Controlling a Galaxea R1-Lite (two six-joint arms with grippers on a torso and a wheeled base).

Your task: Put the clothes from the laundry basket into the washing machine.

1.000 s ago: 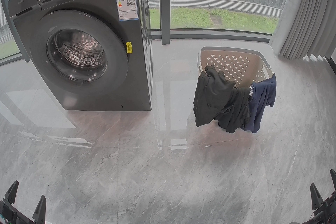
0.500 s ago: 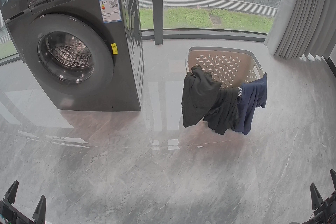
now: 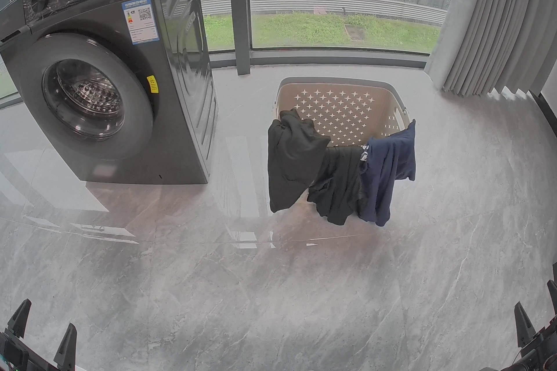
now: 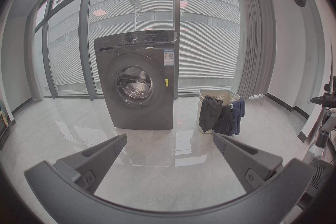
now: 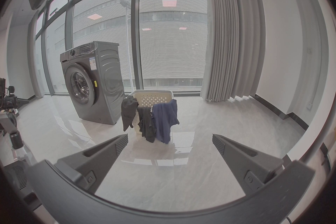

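Soft cloth, by the look of it: three clothes, two black and one navy, hang over the near rim of the basket, which stands on the floor to the right of the washer and apart from it. They should be light and limp, likely to sag and trail when lifted, so a pinch on a bunched fold at the rim seems the best hold. The left gripper and right gripper both gape wide, holding nothing, well short of the basket. The washer bears a white-and-blue sticker and a small yellow tag; their print is too small to read.
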